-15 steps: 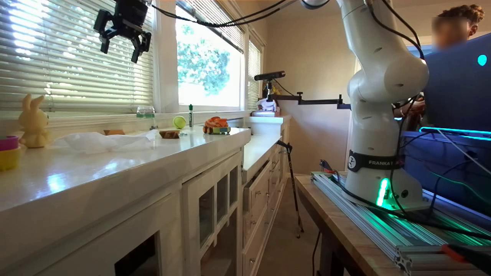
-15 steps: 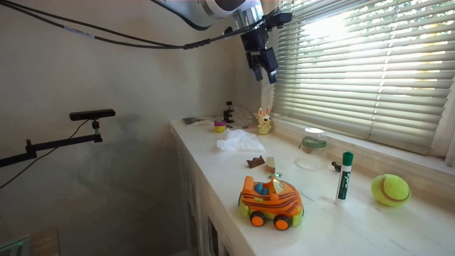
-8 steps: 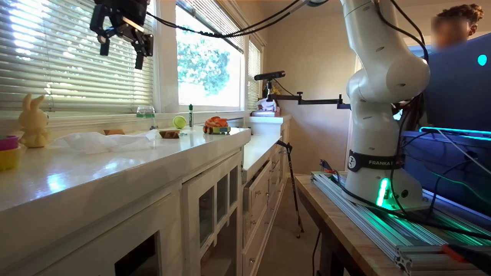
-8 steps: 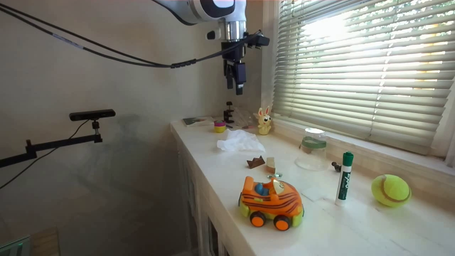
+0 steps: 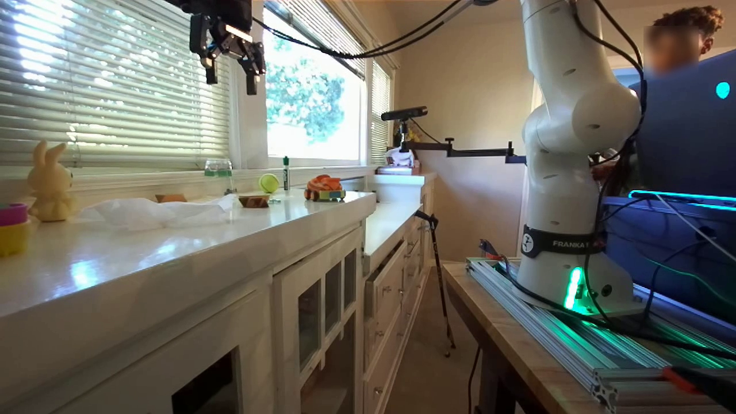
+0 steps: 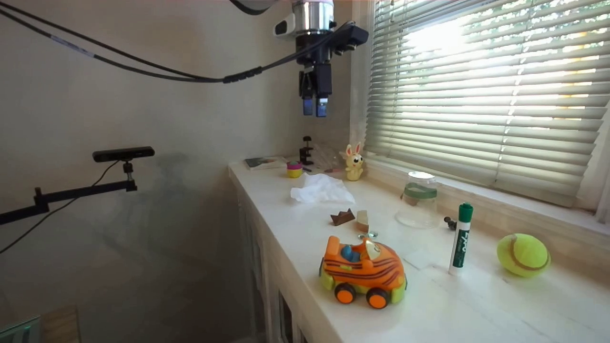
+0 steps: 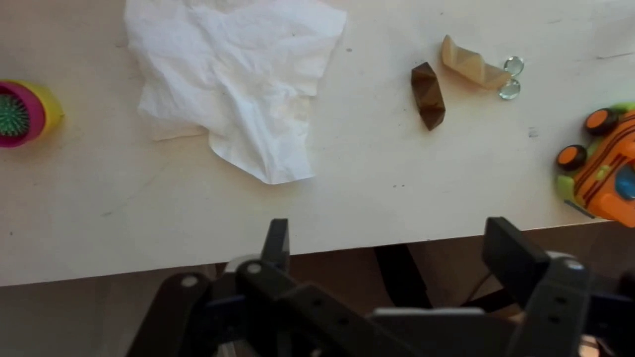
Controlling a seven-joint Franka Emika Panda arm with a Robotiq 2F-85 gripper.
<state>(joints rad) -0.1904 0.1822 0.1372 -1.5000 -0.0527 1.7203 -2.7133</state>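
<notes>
Shifted nearer the orange toy car than a moment ago, the gripper hangs with empty fingers apart; crumpled white tissue lies lower, on the countertop. A straight descent would meet the countertop near the tissue, inside the front edge. "EXPO" marks the green-capped marker, "FRANKA" the arm's base.

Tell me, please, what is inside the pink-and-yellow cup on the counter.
In the wrist view, a green spiky object shows inside the cup; the picture's edge crops both. Whatever lies beneath it is covered and cannot be seen.
</notes>
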